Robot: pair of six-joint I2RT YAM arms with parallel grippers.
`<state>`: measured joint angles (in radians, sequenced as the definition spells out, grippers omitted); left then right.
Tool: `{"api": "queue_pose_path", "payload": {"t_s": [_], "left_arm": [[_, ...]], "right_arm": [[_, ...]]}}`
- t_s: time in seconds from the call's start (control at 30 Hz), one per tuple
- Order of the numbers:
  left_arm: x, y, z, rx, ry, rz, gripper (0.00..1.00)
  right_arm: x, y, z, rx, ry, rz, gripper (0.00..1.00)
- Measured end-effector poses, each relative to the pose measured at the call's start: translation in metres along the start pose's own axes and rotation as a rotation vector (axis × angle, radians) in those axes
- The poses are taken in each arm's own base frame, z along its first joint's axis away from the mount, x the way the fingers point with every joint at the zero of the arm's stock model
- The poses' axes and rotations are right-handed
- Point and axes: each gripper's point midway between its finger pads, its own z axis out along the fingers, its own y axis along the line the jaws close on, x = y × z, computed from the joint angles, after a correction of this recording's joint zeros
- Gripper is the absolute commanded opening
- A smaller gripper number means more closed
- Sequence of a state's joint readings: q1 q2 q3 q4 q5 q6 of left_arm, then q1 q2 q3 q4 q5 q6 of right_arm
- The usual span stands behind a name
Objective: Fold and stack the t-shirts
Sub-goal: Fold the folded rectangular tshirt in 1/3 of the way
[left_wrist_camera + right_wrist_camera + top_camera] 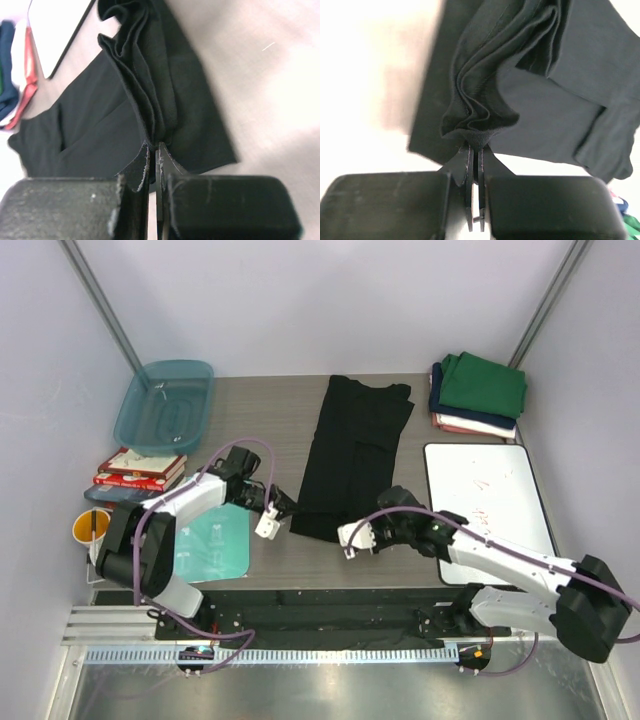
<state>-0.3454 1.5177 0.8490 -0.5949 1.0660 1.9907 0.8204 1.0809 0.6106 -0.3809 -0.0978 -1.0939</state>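
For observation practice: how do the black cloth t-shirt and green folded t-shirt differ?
The black cloth t-shirt lies stretched long; the green folded t-shirt is a compact square. The left gripper and right gripper pinch the black one's near edge; the green one tops a stack. Both are cloth.

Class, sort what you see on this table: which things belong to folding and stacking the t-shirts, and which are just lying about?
Job: black tee, pinched by left gripper and right gripper; folded tees.
Lying about: tub, books, mat, whiteboard, cup.
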Motion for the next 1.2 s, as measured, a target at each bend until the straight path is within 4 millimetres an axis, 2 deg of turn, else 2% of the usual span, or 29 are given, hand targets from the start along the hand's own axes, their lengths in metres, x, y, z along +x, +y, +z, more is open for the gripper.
{"api": "queue_pose_path", "payload": {"t_s": [0.13,0.33,0.63,0.83,1.03,1.1,1.13,1.17,1.2], "left_arm": [[0.028,0.028,-0.004,-0.033,0.027,0.025,0.00],[0.068,0.059,-0.007,-0.067,0.059,0.045,0.00],[0.114,0.102,-0.004,-0.106,0.084,0.114,0.00],[0.140,0.127,0.000,-0.136,0.103,0.178,0.01],[0.160,0.138,0.005,-0.151,0.112,0.210,0.02],[0.165,0.139,0.006,-0.153,0.113,0.214,0.06],[0.167,0.141,0.007,-0.154,0.114,0.216,0.18],[0.169,0.142,0.007,-0.155,0.114,0.220,0.29],[0.171,0.144,0.008,-0.158,0.116,0.227,0.38]], "right_arm": [[0.015,-0.030,0.007,0.039,0.042,0.022,0.01],[0.037,-0.067,0.014,0.092,0.088,0.045,0.01],[0.073,-0.093,0.038,0.110,0.147,0.077,0.01],[0.090,-0.112,0.050,0.141,0.166,0.100,0.01],[0.105,-0.123,0.058,0.163,0.182,0.121,0.01],[0.111,-0.126,0.061,0.170,0.190,0.128,0.01],[0.114,-0.128,0.062,0.177,0.194,0.131,0.02],[0.116,-0.130,0.064,0.185,0.200,0.133,0.24],[0.120,-0.132,0.066,0.197,0.207,0.134,0.36]]}}
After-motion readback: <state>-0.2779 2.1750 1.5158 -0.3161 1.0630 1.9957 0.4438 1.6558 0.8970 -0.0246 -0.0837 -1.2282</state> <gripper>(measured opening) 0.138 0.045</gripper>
